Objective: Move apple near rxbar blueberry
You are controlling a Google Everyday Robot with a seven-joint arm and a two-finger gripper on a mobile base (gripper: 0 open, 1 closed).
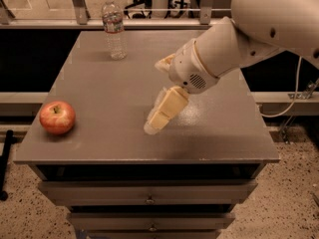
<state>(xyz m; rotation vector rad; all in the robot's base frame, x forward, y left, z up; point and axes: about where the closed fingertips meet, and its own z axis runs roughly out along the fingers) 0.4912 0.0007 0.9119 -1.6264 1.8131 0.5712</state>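
The apple (57, 117), red with yellowish patches, sits near the front left corner of the grey table (109, 83). My gripper (153, 125) hangs on the white arm (234, 44) low over the middle of the table. It points down and to the left, well to the right of the apple and apart from it. The rxbar blueberry does not show; it is hidden or out of view.
A clear plastic water bottle (113, 28) stands upright at the back of the table, left of centre. The table has drawers under its front edge (149, 199). A railing runs behind the table, and a cable hangs at the right.
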